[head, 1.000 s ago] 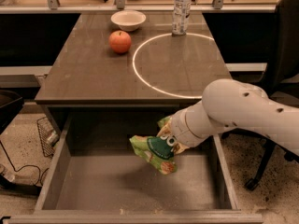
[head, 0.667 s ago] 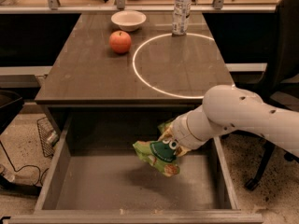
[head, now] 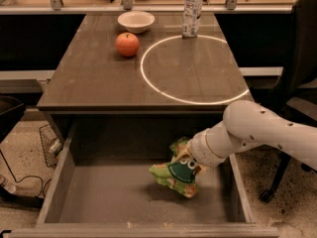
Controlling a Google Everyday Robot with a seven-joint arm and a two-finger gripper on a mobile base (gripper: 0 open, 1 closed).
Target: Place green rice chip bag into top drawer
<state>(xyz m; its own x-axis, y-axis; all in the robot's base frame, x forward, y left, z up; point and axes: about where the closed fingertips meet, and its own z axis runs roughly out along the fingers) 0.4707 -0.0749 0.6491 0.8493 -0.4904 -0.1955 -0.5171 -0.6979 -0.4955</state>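
We see the white arm (head: pixel 257 130) reaching in from the right, its wrist angled down into the open top drawer (head: pixel 99 197), which is pulled out below the front edge of the surface (head: pixel 89 78). The gripper (head: pixel 187 161) sits at the right-hand side of the drawer, mostly hidden behind the green rice chip bag (head: pixel 173 177); as far as we can make out, the fingers are closed on the upper part of the bag. The bag is crumpled and tilted, its dark-green centre panel facing us. Its lower edge hangs low over the grey drawer floor, with a dark shadow just beneath it, and we cannot tell whether it touches the bottom. It is inside the drawer's outline, right of centre and nearer the right wall than the left. On the surface behind, a red apple (head: pixel 128 44) stands near a white bowl (head: pixel 136 21) at the far left, and a clear plastic bottle (head: pixel 192 11) stands upright at the far edge of a thin white ring (head: pixel 141 66) marked on the top. A dark chair (head: pixel 302 58) stands to the right of the surface and a wire basket (head: pixel 48 143) sits on the floor to the left of the drawer
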